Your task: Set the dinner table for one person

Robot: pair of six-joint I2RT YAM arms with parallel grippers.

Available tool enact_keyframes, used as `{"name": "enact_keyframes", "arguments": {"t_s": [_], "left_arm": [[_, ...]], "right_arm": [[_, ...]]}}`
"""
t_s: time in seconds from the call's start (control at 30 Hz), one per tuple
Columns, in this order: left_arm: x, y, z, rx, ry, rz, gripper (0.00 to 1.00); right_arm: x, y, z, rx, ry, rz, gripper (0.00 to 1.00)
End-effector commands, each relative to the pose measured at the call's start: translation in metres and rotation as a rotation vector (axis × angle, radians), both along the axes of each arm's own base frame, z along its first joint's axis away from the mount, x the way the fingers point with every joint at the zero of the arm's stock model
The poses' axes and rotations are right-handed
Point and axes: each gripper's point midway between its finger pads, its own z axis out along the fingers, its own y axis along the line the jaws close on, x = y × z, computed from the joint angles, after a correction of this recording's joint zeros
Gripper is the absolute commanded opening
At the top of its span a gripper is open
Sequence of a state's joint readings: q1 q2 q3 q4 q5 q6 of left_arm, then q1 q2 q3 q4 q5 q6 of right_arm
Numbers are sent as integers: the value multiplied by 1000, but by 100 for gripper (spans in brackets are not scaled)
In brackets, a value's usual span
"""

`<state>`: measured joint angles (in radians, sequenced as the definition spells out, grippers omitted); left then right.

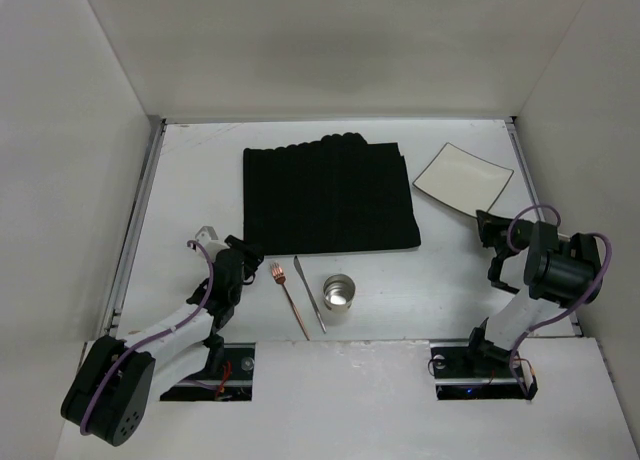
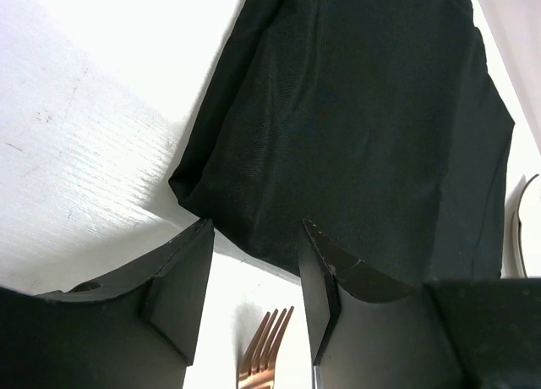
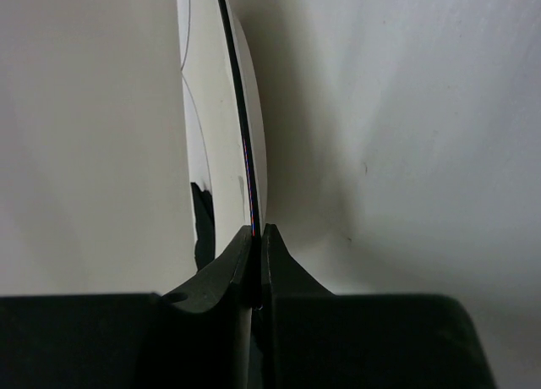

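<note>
At the left of the dinner table (image 1: 195, 180), the left gripper (image 1: 244, 250) hovers low with its 2 fingers spread and holding nothing. A copper fork (image 1: 290, 298) lies just to its right, long axis running near to far, tines toward the far side. Next come a knife (image 1: 310, 295) lying almost parallel to it, then a metal cup (image 1: 339, 294). Beyond them a black ribbed mat (image 1: 330, 195) is spread flat at the table's middle. To the right of the mat, near the far right corner, sits a white square plate (image 1: 464, 175). The right gripper (image 1: 487, 221) is clenched on the plate's near rim, so the right arm is nearer. The mat lies to the plate's left, with bare white surface between them, so the carry probably goes leftward. Whether the plate is lifted cannot be told.
</note>
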<state>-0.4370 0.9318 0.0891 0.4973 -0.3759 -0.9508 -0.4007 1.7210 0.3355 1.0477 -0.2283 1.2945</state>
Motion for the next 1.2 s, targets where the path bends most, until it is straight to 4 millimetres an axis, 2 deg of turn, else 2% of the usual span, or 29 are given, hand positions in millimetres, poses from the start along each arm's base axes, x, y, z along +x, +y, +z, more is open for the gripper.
{"name": "enact_keyframes", "arguments": {"t_s": [0.0,0.13,0.33,0.47,0.6,0.77,0.97,1.17], "left_arm": [[8,-1,17,0,-69,10,42],[9,0,18,8,-64,14,42],[10,-1,16,18,-58,11,42],[10,-1,19,18,-67,8,42],[12,1,24,13,-84,18,42],[13,4,30,8,-101,26,41],[13,5,33,-2,-108,29,41],[10,7,29,5,-95,30,41]], "right_arm": [[10,10,80,-41,-299,62,1],[9,19,121,-16,-442,103,2],[9,39,166,-21,-558,166,3],[12,76,191,-14,-603,256,3],[20,127,207,2,-624,353,3],[22,194,216,67,-648,441,3],[22,273,215,159,-652,517,3],[24,323,195,253,-630,558,3]]}}
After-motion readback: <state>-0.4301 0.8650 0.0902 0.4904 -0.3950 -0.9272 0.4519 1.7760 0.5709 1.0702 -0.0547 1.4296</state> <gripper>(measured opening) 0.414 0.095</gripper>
